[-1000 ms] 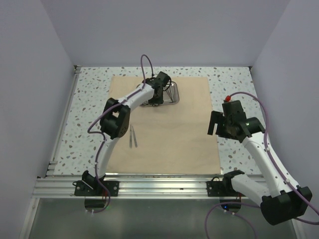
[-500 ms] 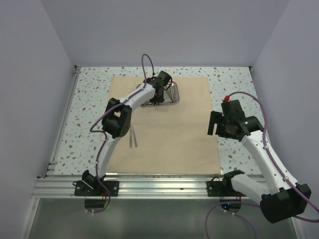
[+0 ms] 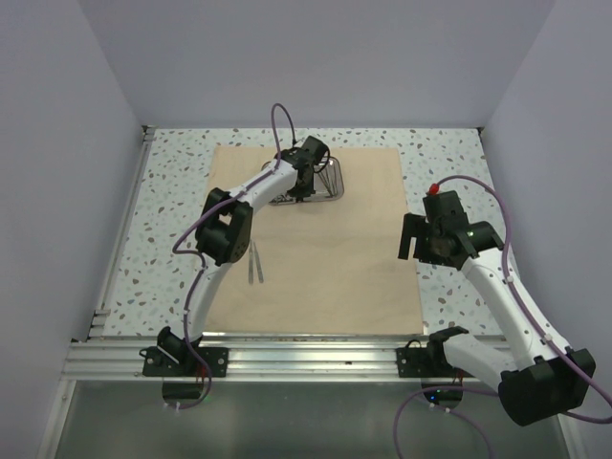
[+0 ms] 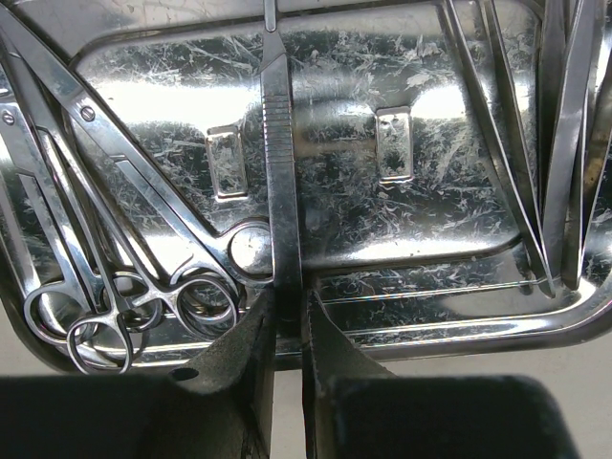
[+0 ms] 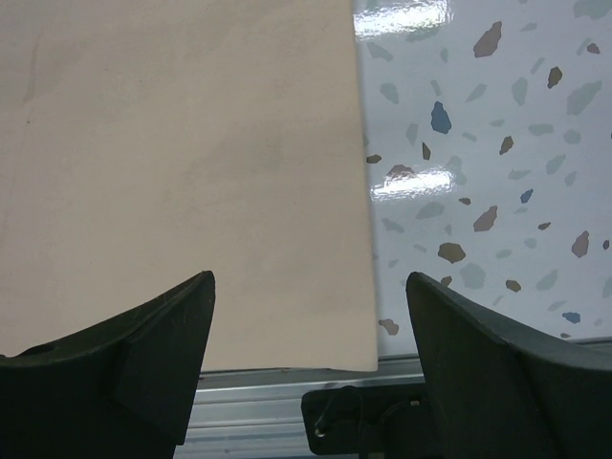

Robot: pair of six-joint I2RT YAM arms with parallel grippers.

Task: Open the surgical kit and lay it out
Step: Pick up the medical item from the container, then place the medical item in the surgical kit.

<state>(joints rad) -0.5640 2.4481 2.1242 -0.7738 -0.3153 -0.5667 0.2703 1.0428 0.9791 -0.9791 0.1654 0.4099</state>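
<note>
The beige cloth wrap [image 3: 325, 249] lies spread flat on the table. The shiny steel tray [image 3: 332, 182] stands at its far edge. My left gripper [image 3: 298, 191] is down at the tray's near rim. In the left wrist view my left gripper [image 4: 287, 320] is shut on a slim flat steel handle [image 4: 280, 191] that runs straight up the tray [image 4: 430, 220]. Ring-handled scissors and forceps [image 4: 206, 301] lie at the tray's left, tweezers and thin probes [image 4: 564, 143] at its right. Two slim steel instruments lie on the cloth's left part. My right gripper [image 3: 413, 244] is open and empty above the cloth's right edge.
In the right wrist view the cloth [image 5: 191, 143] ends at the speckled tabletop [image 5: 478, 143]. The aluminium rail [image 5: 268, 392] runs along the near edge. Grey walls close the table in at the back and on both sides.
The left arm has shifted slightly at the tray. The right arm has drifted a little. Nothing has been moved out of the tray.
</note>
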